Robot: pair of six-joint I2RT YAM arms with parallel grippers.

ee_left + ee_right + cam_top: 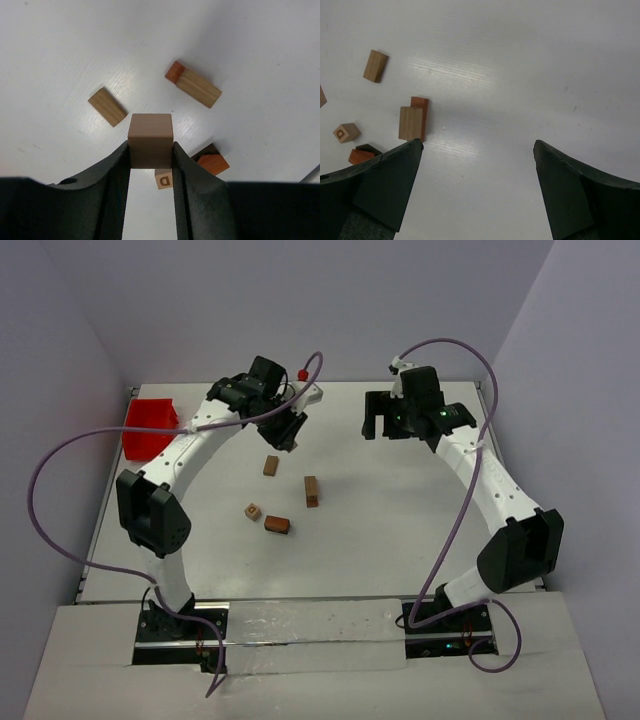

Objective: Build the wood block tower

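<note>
Gripping a tan cube (150, 135), the left tool (151, 146) hovers near scattered blocks (198, 88).

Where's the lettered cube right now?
Top view, left of centre: the lettered cube lies just left of the reddish block.

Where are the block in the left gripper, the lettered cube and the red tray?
held block (150, 142), left wrist view, its visible face.
lettered cube (346, 133), right wrist view, its middle.
red tray (150, 430), top external view, its side wall.
</note>
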